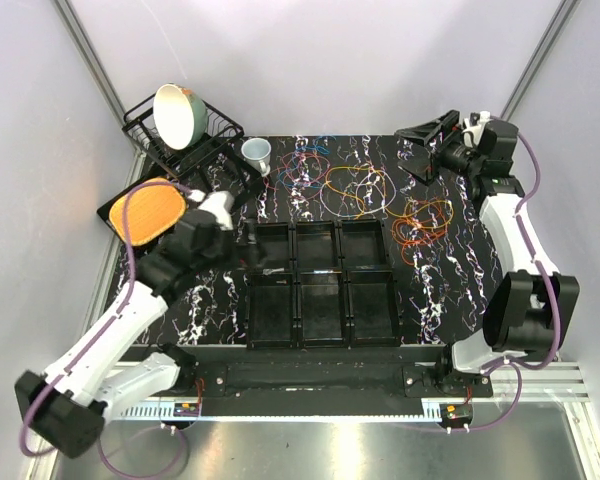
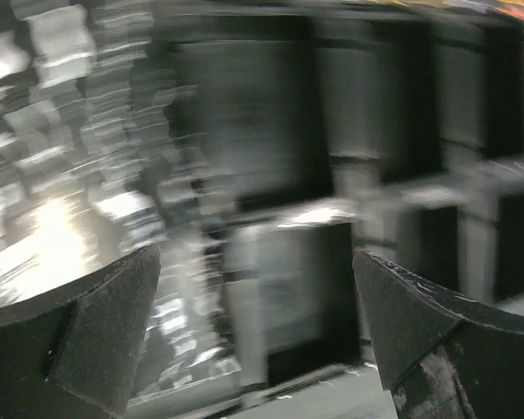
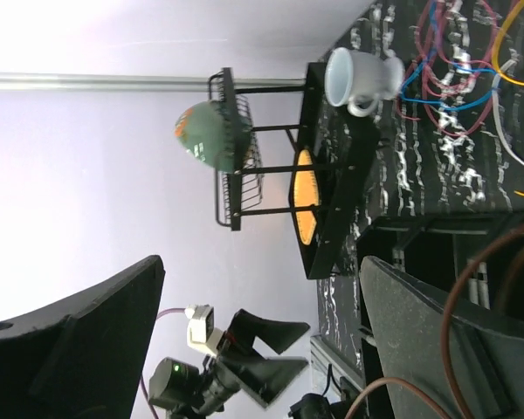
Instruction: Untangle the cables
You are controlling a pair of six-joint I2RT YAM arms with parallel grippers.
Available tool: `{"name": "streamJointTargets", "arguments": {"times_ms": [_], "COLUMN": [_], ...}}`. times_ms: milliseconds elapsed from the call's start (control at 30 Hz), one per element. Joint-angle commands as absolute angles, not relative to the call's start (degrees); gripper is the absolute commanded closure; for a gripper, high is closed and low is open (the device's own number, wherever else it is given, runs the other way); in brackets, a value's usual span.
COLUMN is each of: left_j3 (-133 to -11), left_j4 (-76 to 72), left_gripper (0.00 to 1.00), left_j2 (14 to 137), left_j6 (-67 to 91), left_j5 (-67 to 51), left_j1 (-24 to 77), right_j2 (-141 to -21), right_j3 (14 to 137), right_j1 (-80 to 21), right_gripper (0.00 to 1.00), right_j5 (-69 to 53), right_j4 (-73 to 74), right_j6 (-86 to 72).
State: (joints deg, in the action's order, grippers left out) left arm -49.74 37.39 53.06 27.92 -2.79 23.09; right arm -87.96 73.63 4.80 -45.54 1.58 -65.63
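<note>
Nearest me sits the black plastic tray of six square compartments (image 1: 320,300) on the black white-marbled tabletop (image 1: 450,290). My left claw (image 1: 248,240) hangs at the tray's far-left corner, jaws spread with nothing between them; its wrist view is blurred. Beyond the tray the thin coloured cables (image 1: 355,190) lie in loose loops on the tabletop: an orange and brown bundle (image 1: 422,225) to the right, yellow loops in the middle, and red, blue and purple ones toward the left. My right claw (image 1: 415,148) hovers at their far-right edge, jaws wide, holding nothing. Farther left stand a white cup (image 1: 257,153), just beside the cables, and a black wire dish rack (image 1: 215,130) holding a green bowl (image 1: 175,115).
</note>
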Motion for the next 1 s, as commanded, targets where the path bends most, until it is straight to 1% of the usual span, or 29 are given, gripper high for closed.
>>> {"name": "streamJointTargets", "arguments": {"times_ms": [0, 33, 67, 100, 167, 200, 233, 267, 367, 433, 567, 667, 700, 833, 967], "left_j3": [-48.09, -47.73, -47.20, -47.37, -49.12, -50.17, -51.40, -54.03, -59.91, -63.35, -71.25, -75.57, -76.28, -78.22, -83.57], "left_j4": [11.51, 7.42, -0.01, -4.44, -14.44, -17.11, -19.49, -23.60, -29.16, -29.79, -31.81, -31.90, -32.34, -35.42, -31.30], "left_gripper": [0.05, 0.05, 0.05, 0.05, 0.06, 0.07, 0.07, 0.11, 0.14, 0.15, 0.16, 0.21, 0.26, 0.27, 0.26], "left_j2": [56.32, 57.73, 59.22, 62.98, 67.30, 72.54, 74.95, 77.67, 86.46, 91.72, 97.54, 101.49, 102.21, 105.38, 108.36], "left_j6": [33.56, 34.01, 34.45, 35.41, 36.38, 37.69, 38.31, 38.93, 41.30, 41.66, 40.96, 40.69, 40.87, 40.78, 39.81], "left_j5": [-3.70, -3.17, -3.25, -3.95, -7.27, -8.43, -9.31, -11.06, -13.97, -14.06, -13.97, -14.24, -14.15, -12.57, -10.29], "left_j1": [36.98, 38.83, 41.81, 43.05, 45.69, 46.49, 47.19, 48.33, 50.79, 51.94, 54.66, 55.02, 55.02, 55.37, 55.63], "right_j2": [-84.03, -83.41, -83.06, -82.71, -82.01, -81.91, -81.57, -81.39, -80.42, -79.98, -79.01, -78.75, -78.66, -78.22, -77.78], "right_j3": [77.69, 78.22, 78.74, 79.01, 79.10, 78.67, 78.40, 78.14, 76.99, 76.38, 75.41, 75.06, 74.88, 74.53, 74.71], "right_j1": [4.31, 4.31, 4.31, 4.31, 4.31, 4.31, 4.31, 4.31, 4.31, 4.31, 4.31, 4.39, 4.39, 4.39, 4.39], "right_gripper": [0.00, 0.00, 0.00, 0.00, 0.00, 0.00, 0.00, 0.00, 0.00, 0.00, 0.00, 0.00, 0.00, 0.00, 0.00], "right_j5": [-48.25, -48.43, -48.69, -48.78, -49.30, -49.57, -49.74, -50.27, -51.15, -51.50, -52.12, -52.99, -53.09, -53.44, -54.05], "right_j4": [1.93, 2.72, 3.16, 3.34, 3.95, 4.04, 4.13, 4.04, 4.13, 4.13, 4.22, 4.31, 4.31, 4.31, 4.22], "right_j6": [-64.87, -64.52, -64.34, -64.34, -64.25, -64.42, -64.60, -64.60, -64.69, -64.77, -64.77, -64.78, -65.04, -65.30, -65.48]}}
